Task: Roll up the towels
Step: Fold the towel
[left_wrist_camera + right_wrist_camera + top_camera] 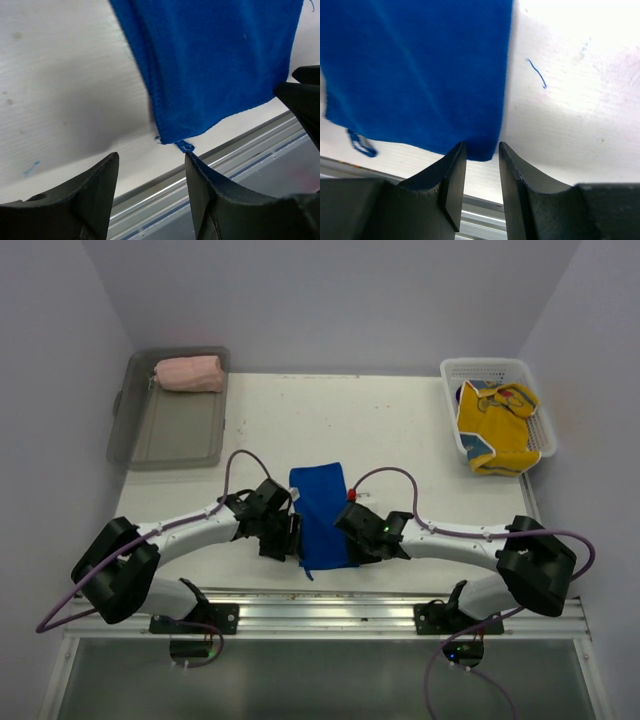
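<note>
The table (400,430) bears a blue towel (322,515), grey tray (180,430) and white basket (449,400).

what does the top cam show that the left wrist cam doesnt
Only top: the rolled pink towel in the grey tray, and the yellow towel in the white basket. Only left wrist: the left gripper close up, nothing between its fingers, and a small blue loop at the blue towel's corner. Both: the blue towel, lying flat.
</note>
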